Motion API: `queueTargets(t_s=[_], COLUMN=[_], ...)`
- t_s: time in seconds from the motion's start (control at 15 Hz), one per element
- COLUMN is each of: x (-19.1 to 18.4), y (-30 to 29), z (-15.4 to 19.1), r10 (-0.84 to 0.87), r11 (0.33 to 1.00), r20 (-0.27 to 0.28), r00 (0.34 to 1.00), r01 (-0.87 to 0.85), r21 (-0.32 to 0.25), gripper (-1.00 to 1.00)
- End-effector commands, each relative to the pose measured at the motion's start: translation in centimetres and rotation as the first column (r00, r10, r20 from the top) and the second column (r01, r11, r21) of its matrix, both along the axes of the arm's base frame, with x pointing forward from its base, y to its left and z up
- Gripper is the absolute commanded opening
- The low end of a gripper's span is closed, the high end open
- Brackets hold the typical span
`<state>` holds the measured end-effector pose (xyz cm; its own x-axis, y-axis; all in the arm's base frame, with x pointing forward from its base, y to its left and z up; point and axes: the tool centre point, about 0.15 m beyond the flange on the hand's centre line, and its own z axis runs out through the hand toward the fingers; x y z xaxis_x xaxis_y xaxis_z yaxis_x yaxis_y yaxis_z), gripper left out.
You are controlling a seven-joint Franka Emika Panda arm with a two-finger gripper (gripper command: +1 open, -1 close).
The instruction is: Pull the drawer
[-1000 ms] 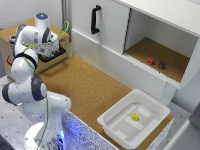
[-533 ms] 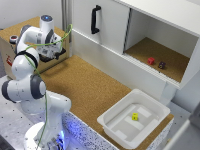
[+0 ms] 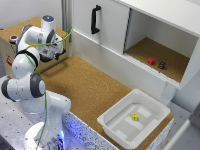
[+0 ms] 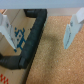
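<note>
My gripper (image 4: 42,27) has its two fingers (image 4: 71,31) spread apart with the black drawer handle between them. Just off one finger I see the black drawer handle (image 4: 31,42), a curved bar lying against the cardboard-coloured drawer front (image 4: 12,37); the jaws are on either side of it. Below the gripper is cork surface.

In the exterior view the gripper (image 3: 61,50) hangs low by the brown drawer box (image 3: 7,47) at the table's far corner, toward the exterior view's left. Compared with half a second ago, the wrist has rolled and the hand has dropped a little closer to the box; the arm's base has stayed put.

Further out from the gripper, the cork table (image 3: 90,90) is bare. Well away stands the white cabinet (image 3: 115,30) with its black door handle (image 3: 95,19), and in its open compartment lie a red object (image 3: 150,61) and a dark object (image 3: 161,65). The white bin (image 3: 116,118) sits at the table's opposite end, holding a small yellow object (image 3: 134,116). Nothing lies between gripper and handle.
</note>
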<state>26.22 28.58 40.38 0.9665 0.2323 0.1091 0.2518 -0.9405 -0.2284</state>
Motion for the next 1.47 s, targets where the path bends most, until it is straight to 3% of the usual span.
queueTargets(t_s=[0.0, 0.33, 0.53, 0.93, 1.13, 1.4], x=[7.6, 7.3, 7.0, 7.0, 7.1, 7.8], y=[3.6, 6.5, 5.5, 4.1, 4.8, 5.5], z=[0.7, -1.5, -2.9, -5.5, -7.7, -8.7], r10=[-0.032, -0.118, -0.197, -0.211, -0.184, -0.173], r11=[0.997, 0.983, 0.977, 0.975, 0.983, 0.984], r20=[-0.219, -0.218, -0.246, -0.136, -0.122, -0.121], r00=[0.975, 0.969, 0.949, 0.968, 0.975, 0.978], r01=[0.016, 0.084, 0.169, 0.2, 0.183, 0.177], r21=[-0.078, -0.163, -0.132, -0.092, -0.021, 0.027], gripper=[1.0, 1.0, 1.0, 1.0, 1.0, 1.0])
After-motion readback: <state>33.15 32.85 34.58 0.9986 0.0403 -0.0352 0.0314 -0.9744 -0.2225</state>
